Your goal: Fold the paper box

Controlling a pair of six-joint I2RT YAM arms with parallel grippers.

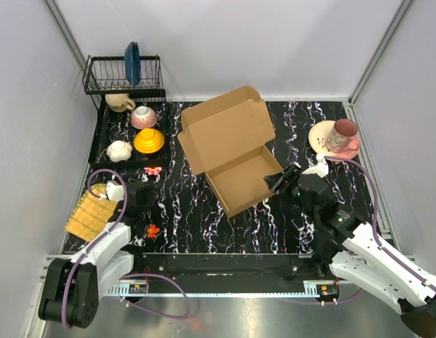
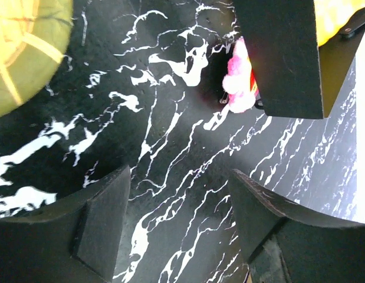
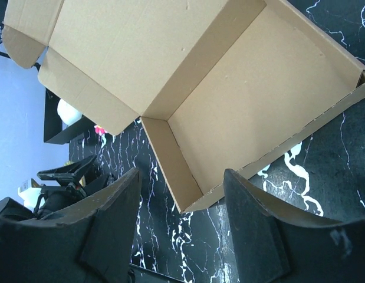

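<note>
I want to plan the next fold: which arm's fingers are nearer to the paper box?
Right. The right fingers sit just beside the near right corner of the paper box; the left fingers are far to its left.

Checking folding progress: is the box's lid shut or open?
Open: the box lid stands back, showing an empty tray with raised walls.
</note>
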